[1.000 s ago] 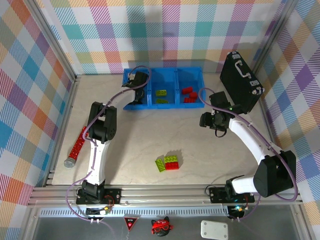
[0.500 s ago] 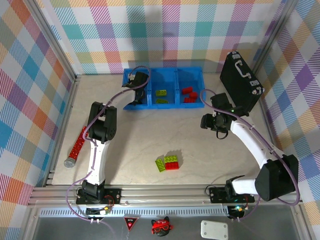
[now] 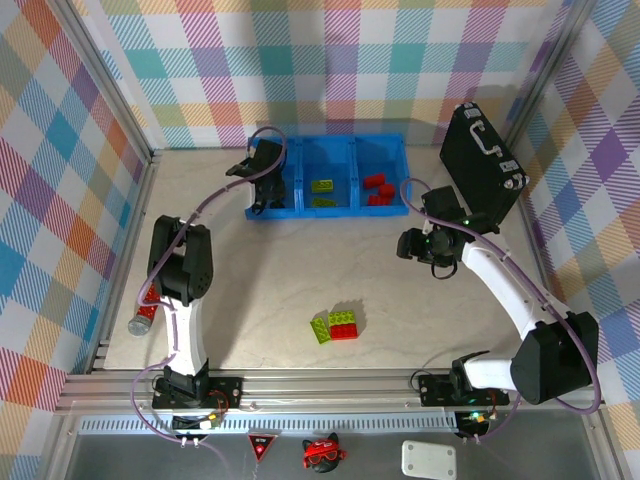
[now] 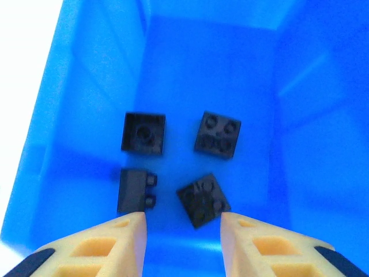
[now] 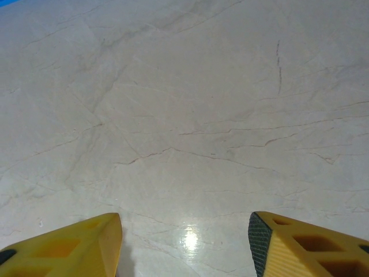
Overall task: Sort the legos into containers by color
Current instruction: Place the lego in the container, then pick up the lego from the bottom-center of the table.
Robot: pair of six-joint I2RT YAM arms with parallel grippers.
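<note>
Legos (image 3: 337, 325), a red-and-green clump, sit toward the middle of the worktop's (image 3: 250, 290) near edge. Blue tray (image 3: 330, 212) by the far edge: green bricks (image 3: 322, 186) in the middle compartment, red bricks (image 3: 377, 188) in the right one, so it's sorted by colour. Left gripper (image 3: 262, 198) hovers over the left compartment; right gripper (image 3: 408, 243) hangs right of centre.

Left wrist: four black bricks (image 4: 143, 133) on the bin floor, jaws narrowly parted and empty. Looks like a drop-off.

Right wrist: fingers wide over bare worktop, nothing held, likely bound for the clump.

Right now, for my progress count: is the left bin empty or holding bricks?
Holding bricks: four black bricks lie loose on the floor of the left bin, as the left wrist view shows.
</note>
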